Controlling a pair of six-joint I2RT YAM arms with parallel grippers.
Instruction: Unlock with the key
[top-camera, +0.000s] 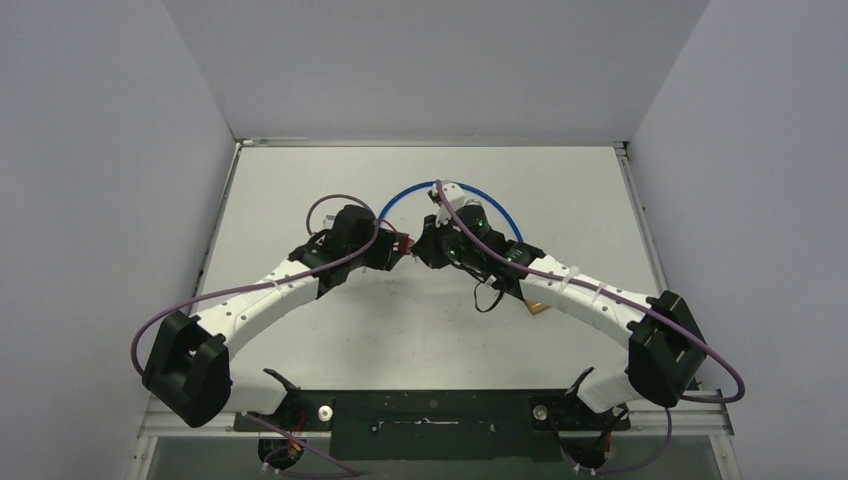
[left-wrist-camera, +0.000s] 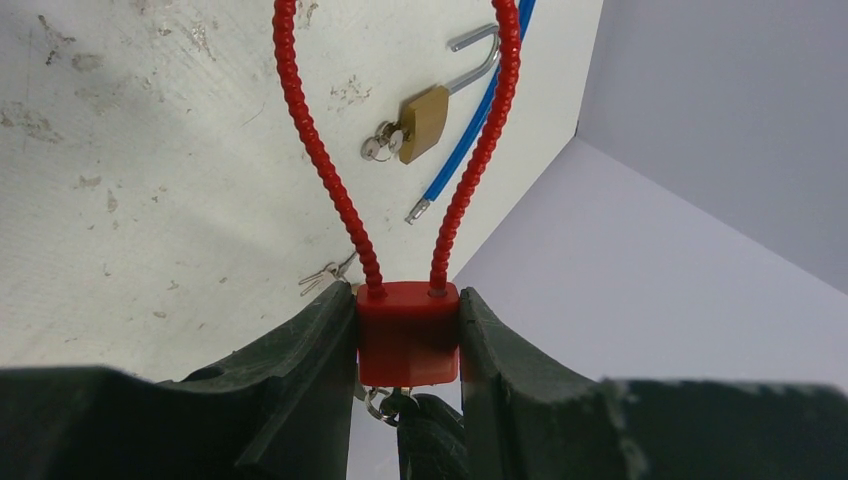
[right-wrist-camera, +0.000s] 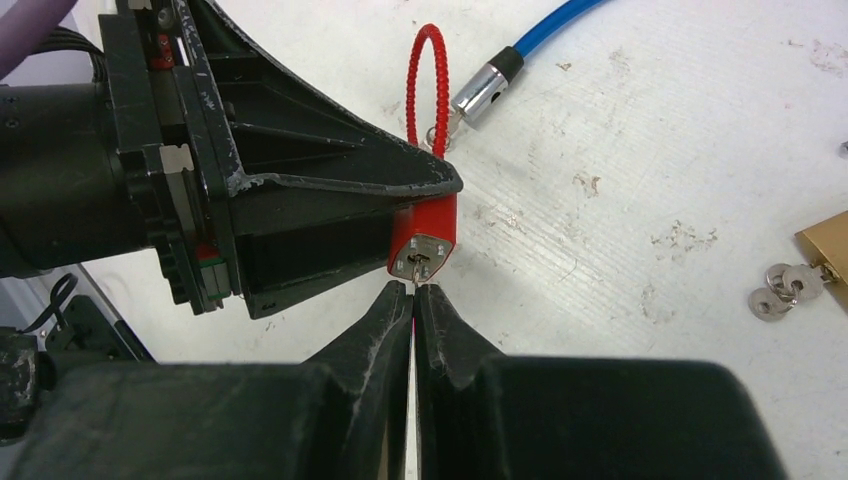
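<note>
Key (right-wrist-camera: 416, 264) in red padlock (right-wrist-camera: 428, 228), barely nipped by nearly closed right gripper (right-wrist-camera: 413, 292), padlock clamped in part-open left gripper (left-wrist-camera: 408, 312): likely slip or bend if twisted off-axis.

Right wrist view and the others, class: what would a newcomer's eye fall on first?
The red padlock, gripped at centre by the left claw, its beaded red loop sticking out. The right claw is pinched nearly shut on the key in its base. Nearby on the table lie a brass padlock and a blue cable.
</note>
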